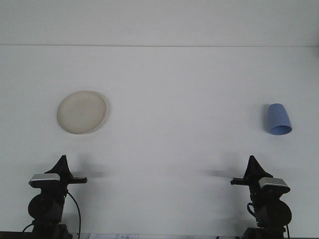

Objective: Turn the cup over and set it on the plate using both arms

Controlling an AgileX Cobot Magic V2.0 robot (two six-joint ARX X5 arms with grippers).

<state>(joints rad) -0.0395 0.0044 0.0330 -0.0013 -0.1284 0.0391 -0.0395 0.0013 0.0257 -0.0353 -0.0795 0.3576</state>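
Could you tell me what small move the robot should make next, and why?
Probably reach the right gripper forward toward the blue cup: it lies on its side on the table's right, untouched, and far from the plate on the left.

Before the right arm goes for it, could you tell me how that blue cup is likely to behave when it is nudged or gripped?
The blue cup seems to lie on its side on the table, so a nudge may roll it, probably in a curve given its taper. It looks like thin plastic, likely light and easily pushed away. Its smooth wall could slip in the right gripper.
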